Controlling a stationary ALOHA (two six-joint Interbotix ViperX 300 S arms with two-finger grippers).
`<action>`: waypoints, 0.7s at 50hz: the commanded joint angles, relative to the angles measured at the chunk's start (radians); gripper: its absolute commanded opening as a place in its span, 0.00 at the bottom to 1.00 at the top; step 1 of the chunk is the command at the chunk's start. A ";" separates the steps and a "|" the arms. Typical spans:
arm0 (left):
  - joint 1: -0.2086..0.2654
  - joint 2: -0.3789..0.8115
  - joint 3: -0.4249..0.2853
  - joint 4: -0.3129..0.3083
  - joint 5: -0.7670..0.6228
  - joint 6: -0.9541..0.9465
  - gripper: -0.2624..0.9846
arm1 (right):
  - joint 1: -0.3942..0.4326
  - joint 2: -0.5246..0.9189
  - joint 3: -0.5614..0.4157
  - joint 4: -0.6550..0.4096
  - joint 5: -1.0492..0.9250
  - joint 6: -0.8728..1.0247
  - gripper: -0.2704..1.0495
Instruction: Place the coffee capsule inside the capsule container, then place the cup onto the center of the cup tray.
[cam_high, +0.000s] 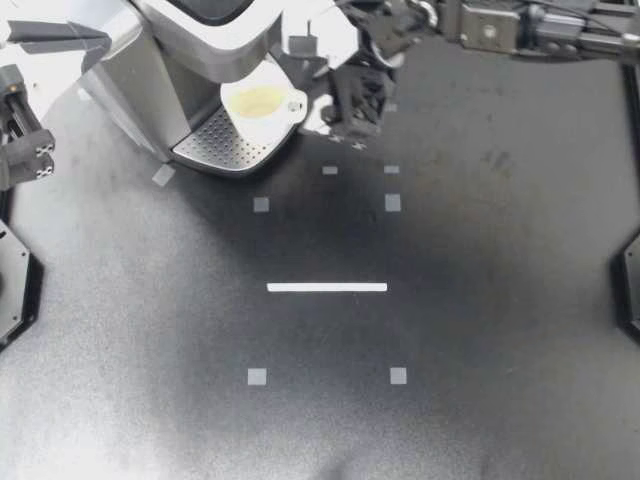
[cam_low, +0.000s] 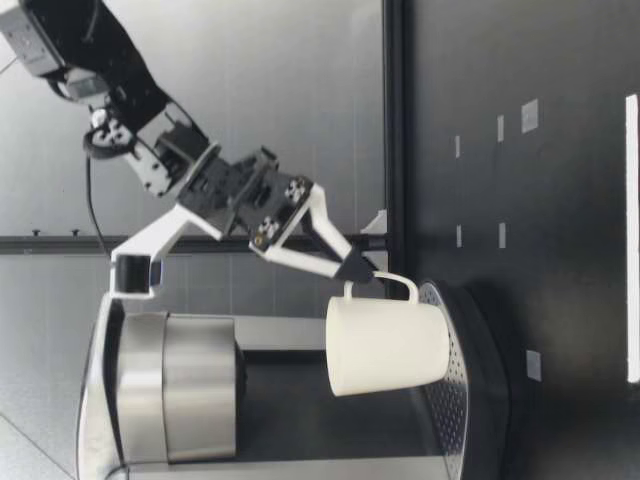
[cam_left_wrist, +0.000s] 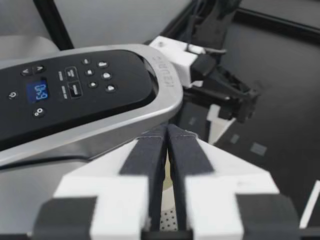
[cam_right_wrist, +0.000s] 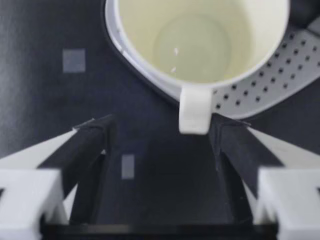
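A white cup (cam_high: 262, 103) stands upright on the perforated cup tray (cam_high: 225, 142) of the coffee machine (cam_high: 150, 60). It is empty, and its handle (cam_right_wrist: 194, 110) points toward my right gripper (cam_high: 320, 100). That gripper is open. The handle sits between its fingers close to one fingertip (cam_right_wrist: 225, 142), and the other finger stands well apart. In the low view the right gripper (cam_low: 352, 266) hovers just above the handle beside the cup (cam_low: 385, 345). My left gripper (cam_high: 92, 38) is shut on nothing to the left of the machine's control panel (cam_left_wrist: 70, 90). No capsule is visible.
Small grey squares (cam_high: 393, 202) and a white strip (cam_high: 327, 287) mark the dark table in front of the machine. The machine fills the back left corner. My right arm (cam_high: 520, 25) reaches in along the back edge.
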 joint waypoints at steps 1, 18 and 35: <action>0.000 -0.002 -0.008 0.023 -0.006 -0.003 0.31 | -0.012 -0.069 0.018 0.005 -0.023 -0.003 0.71; 0.060 0.040 0.023 0.173 -0.078 -0.129 0.31 | -0.012 -0.215 0.167 0.043 -0.092 -0.009 0.71; 0.193 0.147 -0.029 0.146 -0.109 -0.124 0.31 | 0.055 -0.390 0.301 0.229 -0.120 -0.026 0.61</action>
